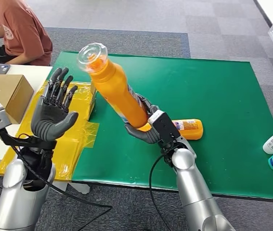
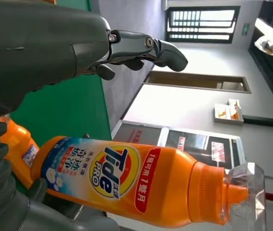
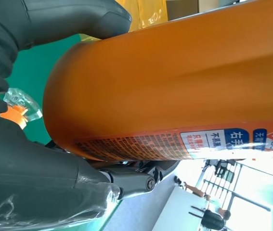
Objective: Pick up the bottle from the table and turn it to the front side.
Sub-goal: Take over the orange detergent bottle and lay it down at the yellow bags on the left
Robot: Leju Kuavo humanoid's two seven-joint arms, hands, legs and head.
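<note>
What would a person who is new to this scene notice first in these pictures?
The tall orange plastic detergent bottle with a clear cap stands out, lifted above the green table mat and tilted, gripped near its base by the right hand. Beside it, the left hand is raised with its fingers spread. A second orange bottle lies on the mat.

A glossy orange plastic bottle (image 1: 118, 91) with a clear plastic cap (image 1: 92, 57) above a matt green mat (image 1: 218, 96); yellow film (image 1: 73, 139) shines beside a plain cardboard box (image 1: 6, 94).
</note>
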